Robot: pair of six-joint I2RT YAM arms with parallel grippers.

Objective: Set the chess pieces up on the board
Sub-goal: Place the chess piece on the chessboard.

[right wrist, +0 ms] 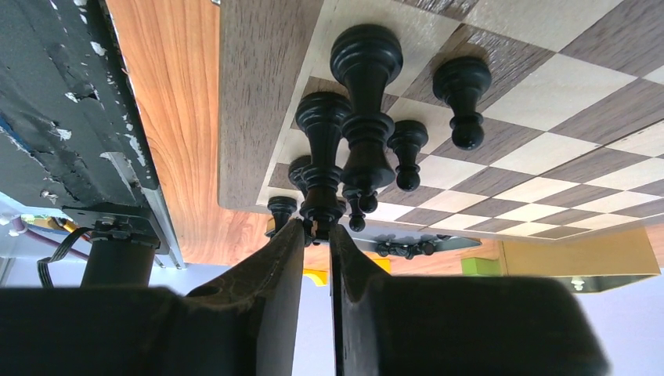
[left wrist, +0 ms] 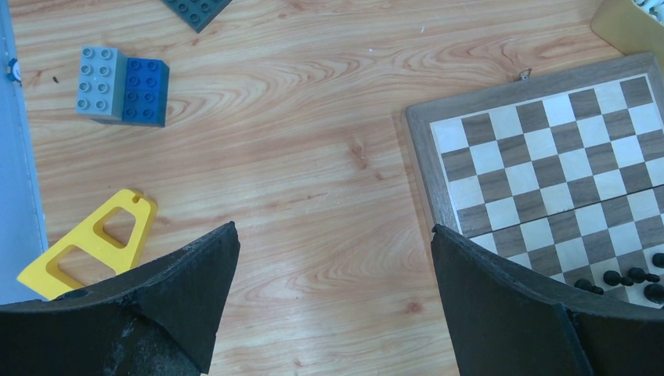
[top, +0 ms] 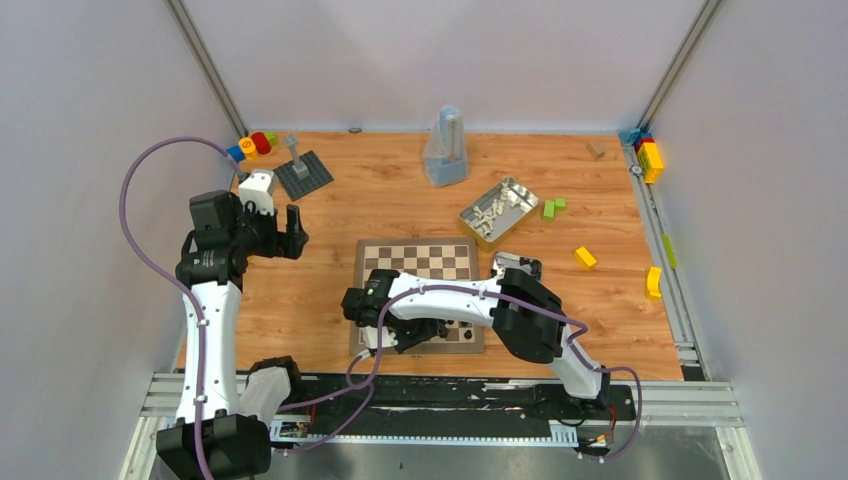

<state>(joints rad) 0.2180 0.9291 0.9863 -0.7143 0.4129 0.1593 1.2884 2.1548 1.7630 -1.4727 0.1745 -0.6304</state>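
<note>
Top view: flat square wooden chessboard [top: 418, 258], dark-brown and cream checks, lies at frame centre on the orange-brown wooden counter [top: 400, 190]. The right tool [top: 392, 335] is over the board's lower right part. The left tool [top: 290, 232] is at mid-left, well apart from the board. A shiny rectangular metal tin [top: 498, 210] sits at upper right.

Left wrist view: left tool released, fingers spread wide over bare counter. The chessboard is at right, with glossy black chess pieces [left wrist: 626, 278] on its lower right squares. A yellow triangular block [left wrist: 94, 243] lies at lower left.

Right wrist view: right tool nearly closed, with a slim gap showing. Its fingertips flank the head of one tall black piece [right wrist: 321, 141] standing on the board at centre frame. Whether they pinch it, cannot tell.
</note>
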